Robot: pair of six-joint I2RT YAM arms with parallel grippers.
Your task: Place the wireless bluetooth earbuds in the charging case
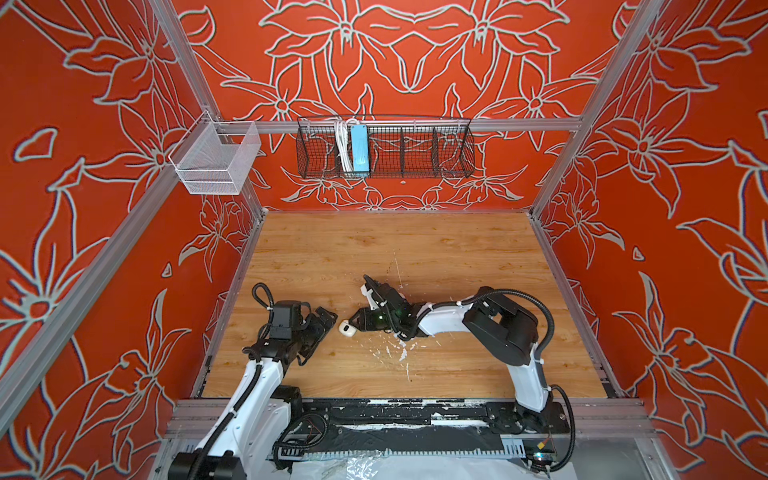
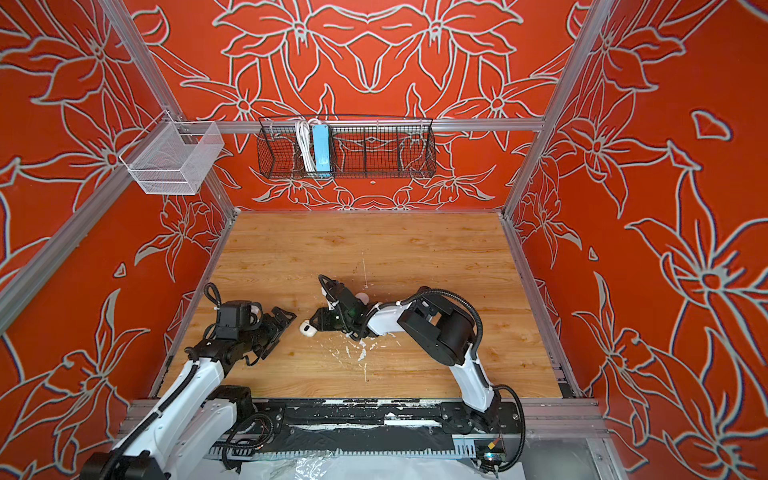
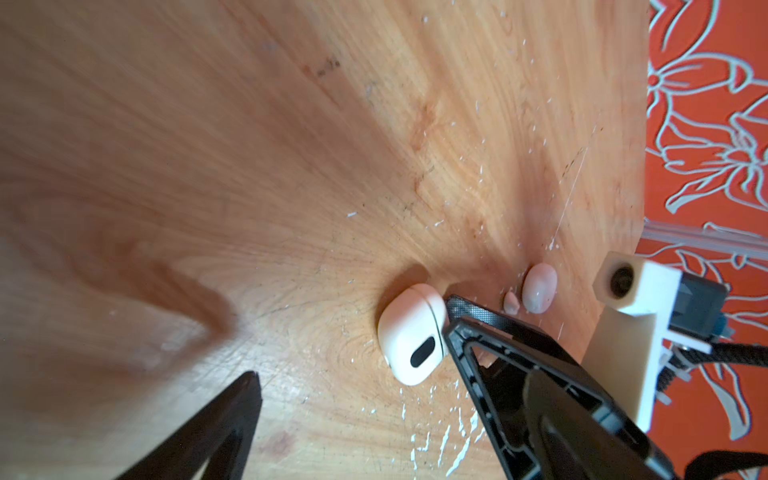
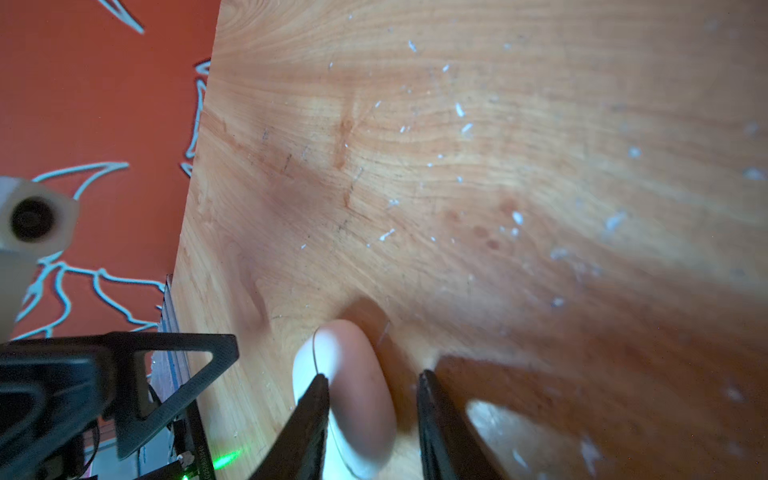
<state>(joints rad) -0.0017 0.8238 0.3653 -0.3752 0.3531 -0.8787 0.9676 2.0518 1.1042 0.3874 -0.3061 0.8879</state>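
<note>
A closed white charging case [image 1: 345,328] lies on its side on the wooden table [image 1: 415,249], which is flecked with white paint. The right gripper [image 4: 372,376] reaches the case with its jaws partly apart and straddling it. One finger [image 4: 313,399] rests against the case, and a gap shows beside the other finger. The left gripper [image 1: 318,338] sits near the case on the opposite side, jaws spread wide and holding nothing. Beyond the case, past the right gripper, lies a second white oval case [image 3: 539,287]. Just beside it is what looks like one tiny pale earbud [image 3: 511,301], too blurred to be sure.
</note>
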